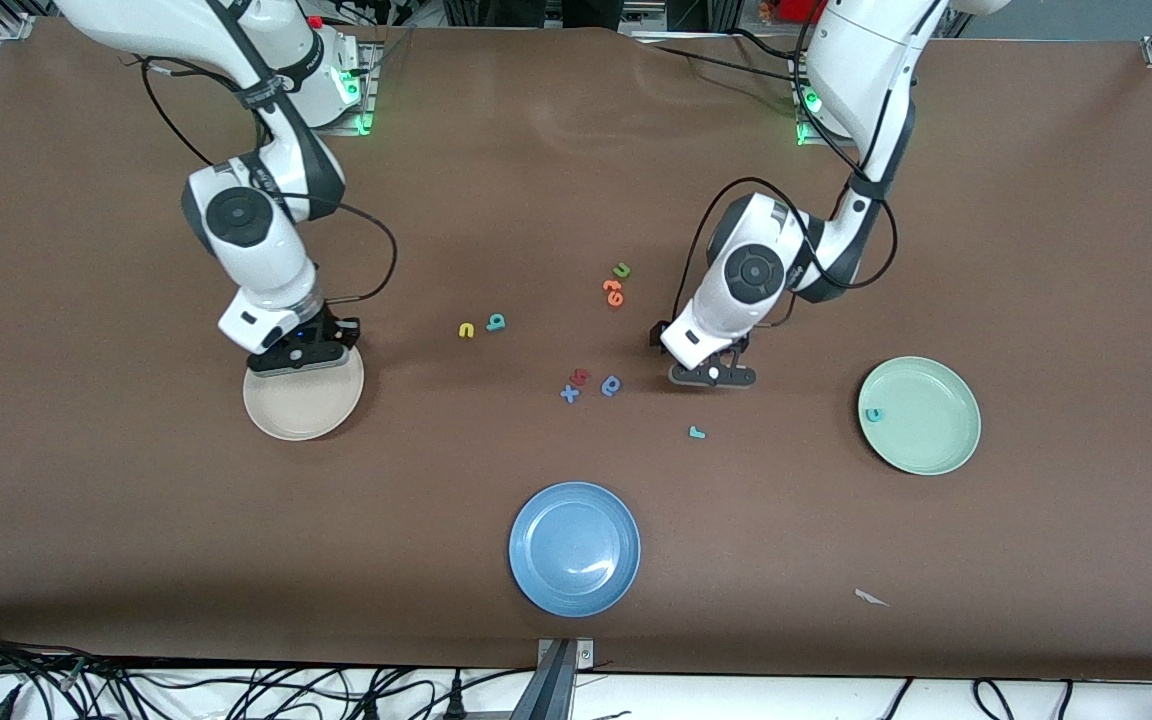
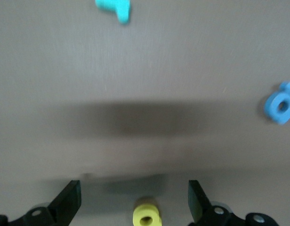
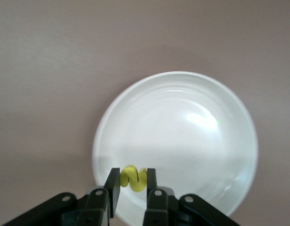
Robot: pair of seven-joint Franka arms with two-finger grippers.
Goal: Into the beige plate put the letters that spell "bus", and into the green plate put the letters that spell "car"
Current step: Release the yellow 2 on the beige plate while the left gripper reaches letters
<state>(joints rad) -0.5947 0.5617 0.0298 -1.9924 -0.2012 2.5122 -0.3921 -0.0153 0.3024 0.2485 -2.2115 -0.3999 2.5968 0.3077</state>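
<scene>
My right gripper (image 3: 133, 175) is shut on the yellow s (image 3: 134, 179) and hangs over the edge of the beige plate (image 3: 192, 127), also seen in the front view (image 1: 301, 355) over that plate (image 1: 286, 415). My left gripper (image 2: 133, 190) stands open low over the table, with the yellow a (image 2: 146, 216) lying between its fingers and untouched. In the front view this gripper (image 1: 714, 376) is near the teal r (image 1: 697, 432). The teal c (image 1: 873, 414) lies in the green plate (image 1: 926, 440). The yellow u (image 1: 466, 330) and teal b (image 1: 495, 321) lie side by side mid-table.
A blue round-bodied letter (image 1: 611, 385), a red letter (image 1: 581, 376) and a blue x (image 1: 569, 394) lie beside the left gripper. A green u (image 1: 621, 269) and orange letters (image 1: 613, 291) lie farther back. A blue plate (image 1: 574, 548) sits near the front edge.
</scene>
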